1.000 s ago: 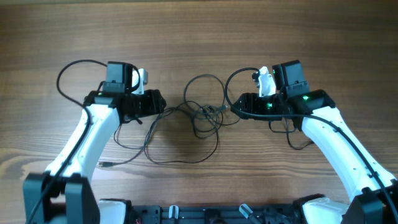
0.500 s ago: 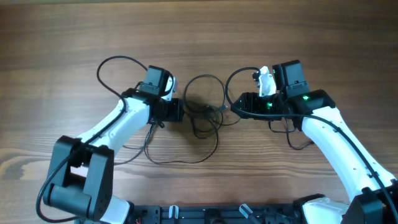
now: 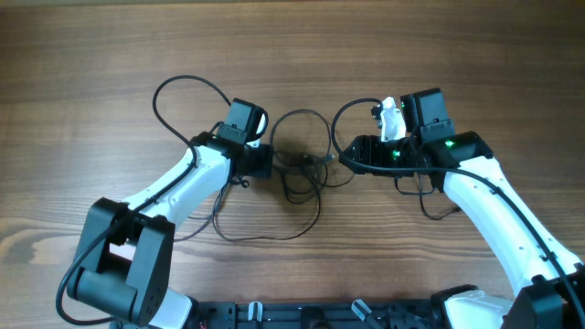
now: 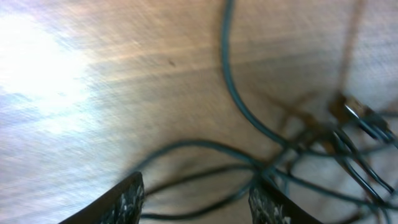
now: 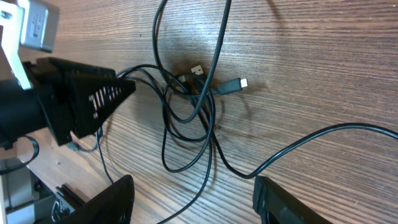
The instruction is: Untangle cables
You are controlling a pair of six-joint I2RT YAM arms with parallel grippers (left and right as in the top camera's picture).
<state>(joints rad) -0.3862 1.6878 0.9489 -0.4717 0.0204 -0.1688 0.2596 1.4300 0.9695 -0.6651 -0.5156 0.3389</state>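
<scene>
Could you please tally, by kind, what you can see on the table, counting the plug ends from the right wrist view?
Robot arms: 2 (left arm, right arm)
Cable tangle: 1; the number of separate cords cannot be told
Plug tips, right wrist view: 2
Total: 5

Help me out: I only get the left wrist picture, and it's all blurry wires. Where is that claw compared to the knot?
Observer: From overhead, the left gripper is at the left edge of the knot of cables.
Operator: And the other claw?
Observer: The right gripper is at the knot's right edge, facing the left one, with its fingers apart.
Operator: Any plugs I can't make out?
Observer: The right wrist view shows a silvery plug tip sticking out of the knot's edge.
</scene>
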